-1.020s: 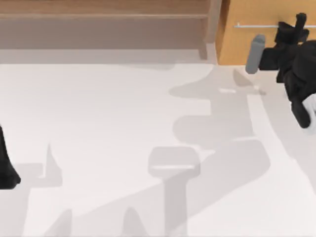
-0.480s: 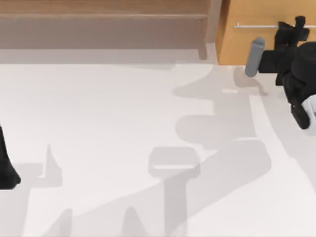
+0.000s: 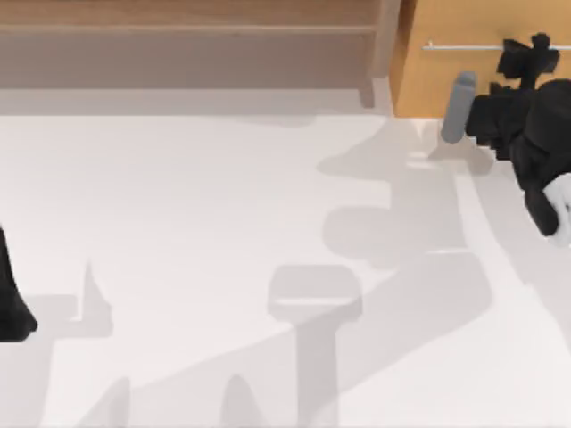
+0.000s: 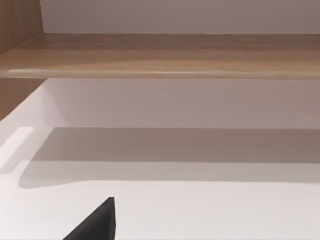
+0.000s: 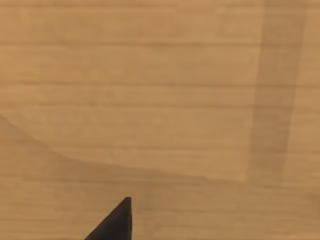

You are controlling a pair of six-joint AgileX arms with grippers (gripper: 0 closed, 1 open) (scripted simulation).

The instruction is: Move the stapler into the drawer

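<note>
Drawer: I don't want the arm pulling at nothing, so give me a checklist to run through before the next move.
1. Drawer open enough to take the stapler: not ok; it looks shut.
2. Right tool at the handle: ok; it sits at the right end of the silver bar, close to the drawer front.
3. Right tool's hold on the handle: cannot tell.
4. Stapler located: cannot tell; a pale fleck in the shadow on the table below the drawer is too faint to name.
5. Left arm out of the way: ok; parked at the table's left edge.
</note>
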